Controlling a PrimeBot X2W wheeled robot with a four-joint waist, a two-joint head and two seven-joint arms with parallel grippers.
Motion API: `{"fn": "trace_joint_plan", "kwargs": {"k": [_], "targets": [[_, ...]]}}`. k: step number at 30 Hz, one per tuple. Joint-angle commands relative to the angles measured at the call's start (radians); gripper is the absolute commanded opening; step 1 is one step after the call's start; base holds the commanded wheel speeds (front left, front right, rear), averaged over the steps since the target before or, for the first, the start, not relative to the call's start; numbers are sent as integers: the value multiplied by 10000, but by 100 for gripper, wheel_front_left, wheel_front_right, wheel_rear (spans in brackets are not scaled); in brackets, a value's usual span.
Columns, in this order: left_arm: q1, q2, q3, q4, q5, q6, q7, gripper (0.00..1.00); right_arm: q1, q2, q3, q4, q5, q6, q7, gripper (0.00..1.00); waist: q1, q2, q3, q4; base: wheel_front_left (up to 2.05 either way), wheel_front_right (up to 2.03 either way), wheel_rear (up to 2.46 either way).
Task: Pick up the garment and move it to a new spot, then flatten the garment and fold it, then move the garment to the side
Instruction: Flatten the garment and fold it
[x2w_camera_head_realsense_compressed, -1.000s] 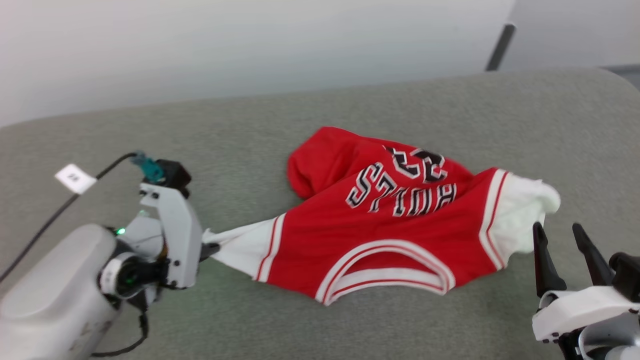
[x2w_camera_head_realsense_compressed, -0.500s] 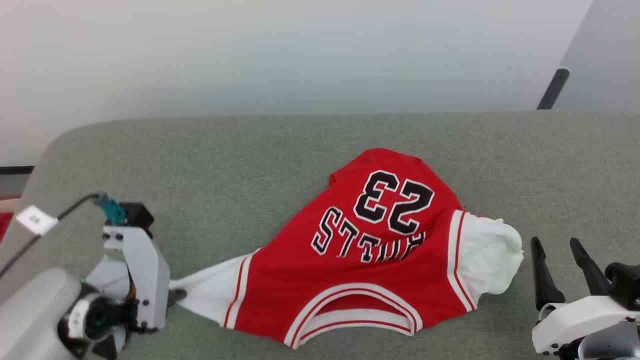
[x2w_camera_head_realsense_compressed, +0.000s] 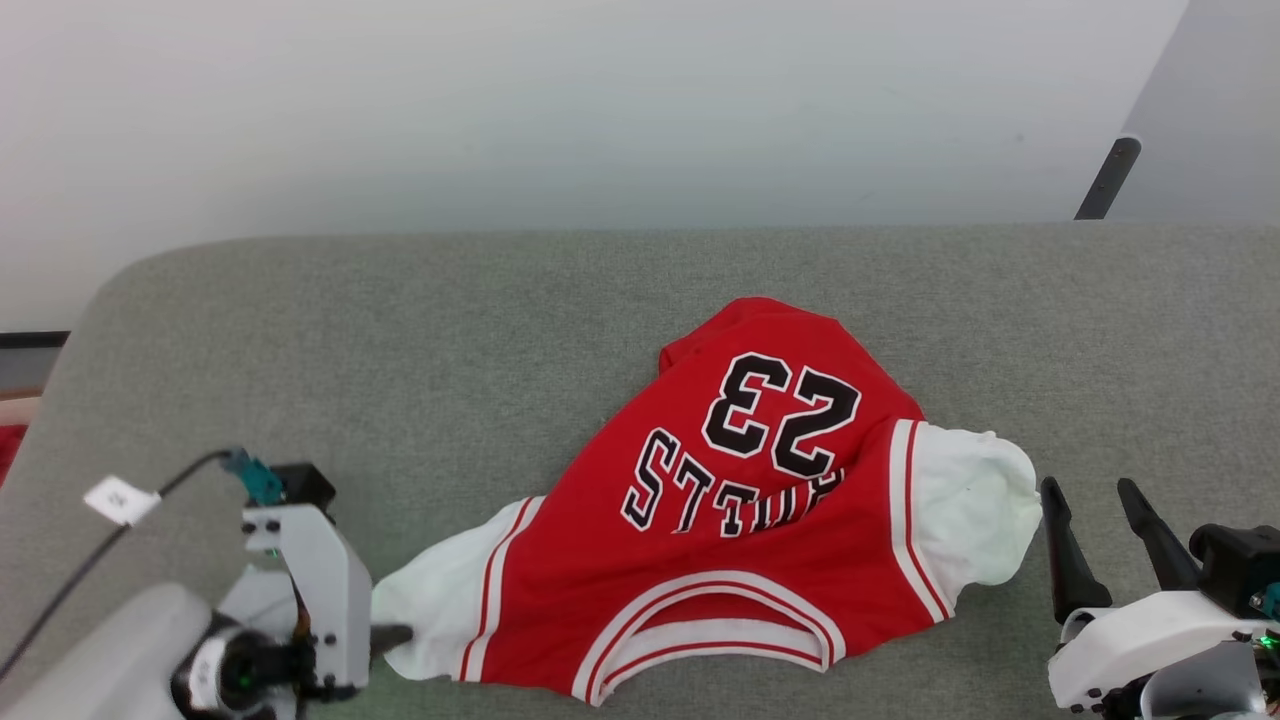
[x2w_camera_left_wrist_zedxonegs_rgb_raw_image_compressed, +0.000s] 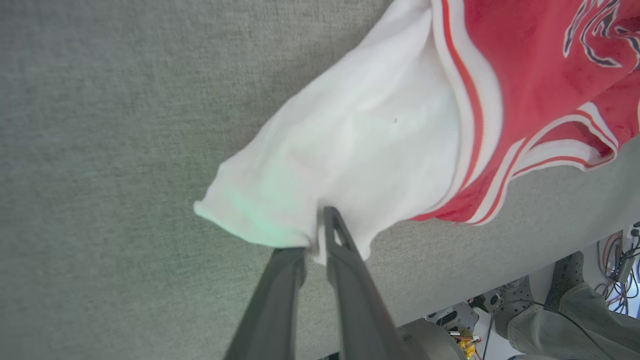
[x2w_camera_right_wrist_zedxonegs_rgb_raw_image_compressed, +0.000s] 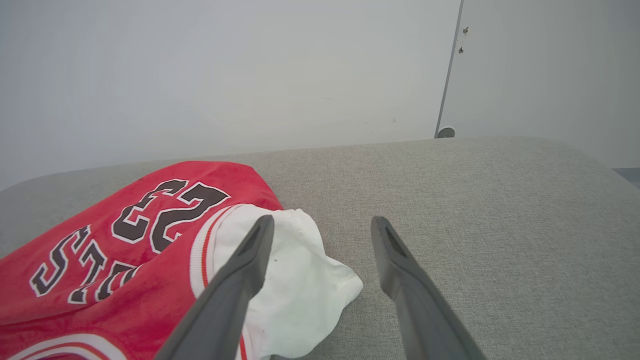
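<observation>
Pale wall (x2w_camera_head_realsense_compressed: 500, 100) behind, blank. Grey fabric-covered table (x2w_camera_head_realsense_compressed: 300, 330) with rounded corners; its near edge is cut off at the bottom of the head view.

Jersey (x2w_camera_head_realsense_compressed: 760, 540) lies near the middle-front of the table, red side up, neck opening toward the robot. White lining spills out of both armholes, left and right. The "23" reads upside down. The row of block letters below it is partly lost in a crease on the right, so the word is not fully readable. The far end is bunched and the hem is not visible.

Left claw (x2w_camera_left_wrist_zedxonegs_rgb_raw_image_compressed: 312, 235) is at the jersey's left white flap, fingers nearly together but opening around the flap's edge. One fingertip (x2w_camera_left_wrist_zedxonegs_rgb_raw_image_compressed: 330, 220) lies on top of the cloth; the other tip is hidden under it. In the head view the arm body covers most of this claw, with just a dark tip at the cloth.

Right claw (x2w_camera_head_realsense_compressed: 1087, 487) is spread wide, just beside the right white flap. In the right wrist view one finger (x2w_camera_right_wrist_zedxonegs_rgb_raw_image_compressed: 250, 250) overlaps the flap; whether it touches is unclear.

Person's leg (x2w_camera_left_wrist_zedxonegs_rgb_raw_image_compressed: 575, 325) shows below the table edge, cropped. Black cable (x2w_camera_head_realsense_compressed: 60, 590) runs off frame left. The marking on the white tag (x2w_camera_head_realsense_compressed: 122, 500) is too small to read.
</observation>
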Motion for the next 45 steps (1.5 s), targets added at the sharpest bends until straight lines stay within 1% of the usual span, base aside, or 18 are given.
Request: {"fn": "trace_joint_plan", "kwargs": {"k": [1, 3, 9, 13, 15, 18, 23, 26, 29, 32, 36, 39, 43, 44, 45], "targets": [[-149, 35, 51, -7, 27, 9, 47, 100, -52, 15, 7, 16, 86, -6, -20, 100, 0, 0, -20, -3, 0, 0, 0], [-325, 66, 99, -99, -54, 115, 234, 100, -17, 15, 13, 36, 91, -6, -14, 100, 0, 0, -68, 6, 0, 0, 0], [-1007, 388, 392, -748, -136, 487, 721, 100, 121, 15, 37, 37, 111, -6, 32, 100, 0, 0, -195, 24, 0, 0, 0], [-1448, 635, 522, -809, 203, 575, 624, 100, 99, 15, 123, -24, 107, -6, 77, 100, 0, 0, -189, -52, 0, 0, 0], [-1617, 684, 512, -639, 419, 473, 469, 100, 72, 15, 166, -54, 111, -6, 99, 100, 0, 0, -169, -115, 0, 0, 0], [-1595, 523, 506, -166, 388, 346, 321, 100, 76, 16, 209, -86, 118, -6, 115, 100, 0, 0, -141, -230, 0, 0, 0], [-1254, 369, 243, 636, 270, 158, 544, 100, 90, 15, 220, -181, 95, -6, 190, 100, 0, 0, -53, -446, 0, 0, 0], [-1043, 283, 98, 1073, 302, 134, 555, 100, 99, 16, 202, -268, 57, -6, 241, 100, 0, 0, 43, -563, 0, 0, 0], [-958, 293, -66, 1484, 483, 245, 575, 100, 89, 17, 176, -340, 52, -6, 272, 100, 0, 0, 155, -641, 0, 0, 0], [-830, 204, -115, 1900, 368, 516, 777, 100, 64, 15, 149, -406, 58, -6, 296, 100, 0, 0, 248, -694, 0, 0, 0], [-804, 188, -211, 2154, 345, 683, 1020, 100, 47, 17, 108, -474, 74, -6, 336, 100, 0, 0, 353, -706, 0, 0, 0], [-818, 18, -91, 2196, 220, 496, 784, 100, 31, 15, 85, -522, 117, -6, 341, 100, 0, 0, 432, -680, 0, 0, 0], [-729, -423, 232, 2382, -213, 162, 412, 100, -37, 15, 103, -537, 138, -6, 365, 100, 0, 0, 487, -636, 0, 0, 0], [-693, -494, 271, 2473, -300, 126, 373, 93, -53, 15, 111, -540, 144, -6, 379, 100, 0, 0, 496, -628, 0, 0, 0], [-659, -549, 238, 2557, -310, 101, 421, 73, -68, 15, 118, -544, 137, -6, 393, 100, 0, 0, 502, -620, 0, 0, 0]]}}
